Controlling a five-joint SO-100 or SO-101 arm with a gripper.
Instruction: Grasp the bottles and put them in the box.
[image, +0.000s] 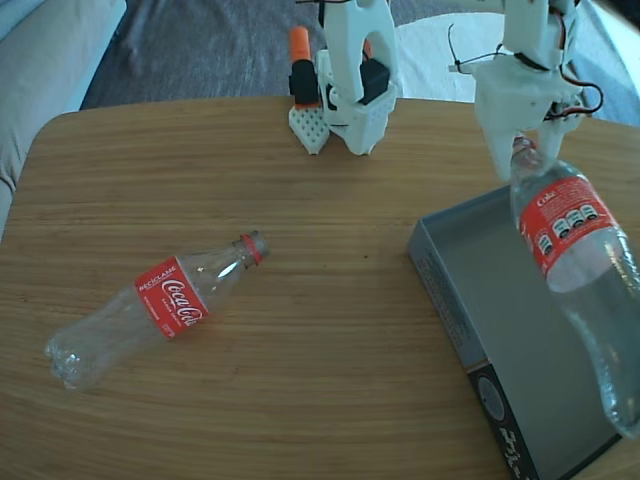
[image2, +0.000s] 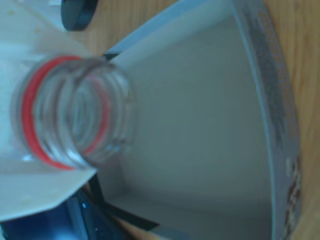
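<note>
One clear Coca-Cola bottle (image: 572, 235) with a red label hangs tilted over the grey box (image: 470, 255), its neck up and its base down toward the lower right. My gripper (image: 520, 150) is shut on its neck. The wrist view looks straight into this bottle's open mouth (image2: 107, 75) with its red ring, and the box floor (image2: 200, 125) lies below it. Whether the bottle's base touches the box cannot be told. A second bottle (image: 150, 310) lies on its side on the wooden table at the left, neck pointing to the upper right.
The arm's white base (image: 355, 80) with an orange part (image: 300, 45) stands at the table's far edge. The box's black printed side (image: 495, 400) faces the front. A grey cushion (image: 40, 60) lies beyond the table's rounded left corner.
</note>
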